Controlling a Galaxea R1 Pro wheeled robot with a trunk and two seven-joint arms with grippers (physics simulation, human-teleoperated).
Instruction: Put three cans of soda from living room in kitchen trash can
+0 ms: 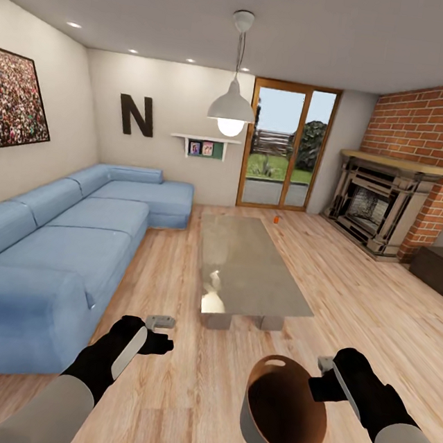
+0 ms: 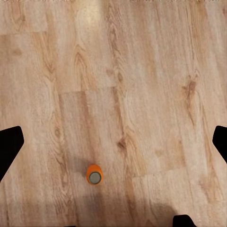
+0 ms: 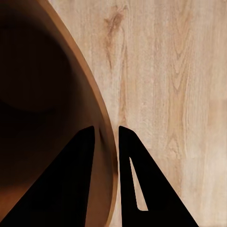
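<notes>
The tash can, grey outside and tan inside, hangs tilted above the wood floor at the lower right. My right gripper is shut on its rim; the right wrist view has the rim pinched between the two dark fingers. One can of soda stands upright on the floor below my left gripper, which is open wide with nothing between its fingers. Another orange can of soda sits on the floor beyond the glass coffee table. My left gripper hovers near the sofa's front corner.
This is the living room: a light-blue corner sofa runs along the left, with a brick fireplace at the right and a dark low bench beside it. A pendant lamp hangs over the table. Open floor lies on both sides of the table.
</notes>
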